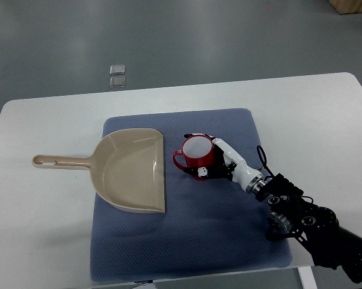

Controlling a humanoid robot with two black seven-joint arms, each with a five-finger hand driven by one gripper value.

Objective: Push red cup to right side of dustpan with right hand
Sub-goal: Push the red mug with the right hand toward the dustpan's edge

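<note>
One red cup upright, handle twd dustpan

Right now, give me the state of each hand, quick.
Right hand: fingers wrapped around the red cup with white inside, right of the beige plastic dustpan.
Left hand: not in view.

A white table with rounded corners is standing on a grey floor. A blue-grey mat is lying flat on the middle of the table, reaching close to the near edge. The rest of the tabletop is showing bare white on the left, right and far sides of the mat. A beige dustpan is resting mostly on the mat, its handle sticking out to the left over the bare tabletop.
</note>
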